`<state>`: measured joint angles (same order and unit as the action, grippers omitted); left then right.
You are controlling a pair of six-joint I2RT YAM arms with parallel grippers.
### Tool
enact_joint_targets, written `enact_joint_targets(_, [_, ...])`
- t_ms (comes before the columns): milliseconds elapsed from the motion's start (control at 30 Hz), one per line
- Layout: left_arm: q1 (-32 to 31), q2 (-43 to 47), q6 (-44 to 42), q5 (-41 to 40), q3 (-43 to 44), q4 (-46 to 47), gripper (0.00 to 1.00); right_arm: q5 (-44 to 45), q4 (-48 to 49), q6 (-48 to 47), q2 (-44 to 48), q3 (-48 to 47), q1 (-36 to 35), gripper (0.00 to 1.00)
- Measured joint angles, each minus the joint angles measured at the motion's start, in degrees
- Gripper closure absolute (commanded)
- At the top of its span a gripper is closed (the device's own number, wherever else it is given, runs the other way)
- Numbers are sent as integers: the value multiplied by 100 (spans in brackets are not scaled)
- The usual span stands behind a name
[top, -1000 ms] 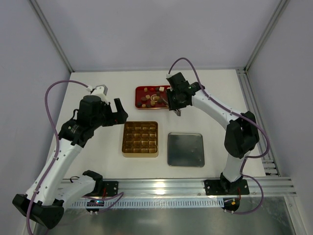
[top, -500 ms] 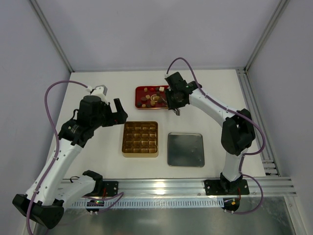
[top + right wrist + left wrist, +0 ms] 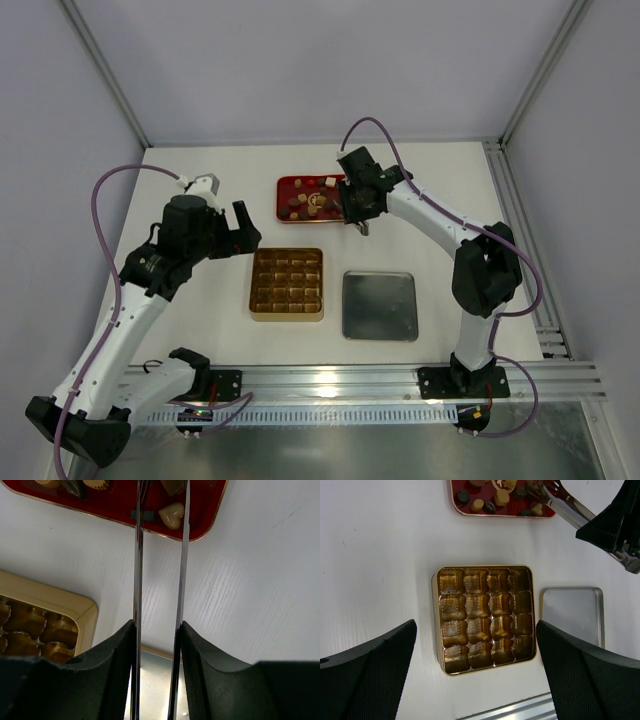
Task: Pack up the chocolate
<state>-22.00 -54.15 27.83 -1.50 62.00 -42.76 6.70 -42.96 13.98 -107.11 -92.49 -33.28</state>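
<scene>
Chocolate heart (image 3: 171, 517) clear from right wrist

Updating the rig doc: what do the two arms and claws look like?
Both match: white link shells, black joint housings and bases. A purple cable loops along the left arm, another along the right arm. The left claw and right claw are black, two broad wedge fingers each, finely mesh-textured on the left.
</scene>
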Motion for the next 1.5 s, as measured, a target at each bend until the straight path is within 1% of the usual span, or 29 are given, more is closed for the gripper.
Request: enact_joint_targets(1500, [0,-13,2,2,0,-37,0,-153,55,9,114,72,203,57])
